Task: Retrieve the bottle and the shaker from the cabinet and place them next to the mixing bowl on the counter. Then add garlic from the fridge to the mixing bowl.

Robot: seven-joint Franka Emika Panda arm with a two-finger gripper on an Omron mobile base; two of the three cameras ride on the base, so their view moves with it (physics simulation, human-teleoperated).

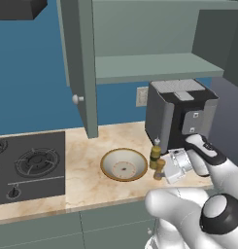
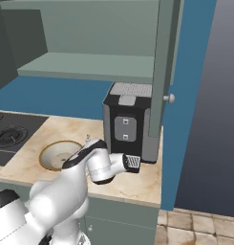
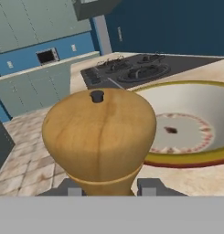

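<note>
**Counter inspection: shaker being set down beside the mixing bowl**

Marble counter [image 1: 86, 180] is carrying the task's items between the stove [image 1: 25, 165] on the left and the dark coffee machine [image 1: 181, 109] on the right. Overhead, the cabinet [image 1: 154, 65] is standing open with its shelf bare, consistent with both items having been taken out. The bottle [image 1: 155, 154] is standing upright just right of the mixing bowl [image 1: 124, 164]. The gripper [image 1: 165, 168] is lying low and sideways, its fingers [image 3: 150, 186] closed on the wooden shaker [image 1: 160, 169], which is sitting just near of the bottle, close to the bowl. Judgement: the hold is being kept so the shaker settles upright before release. Garlic retrieval is not yet begun.
</note>
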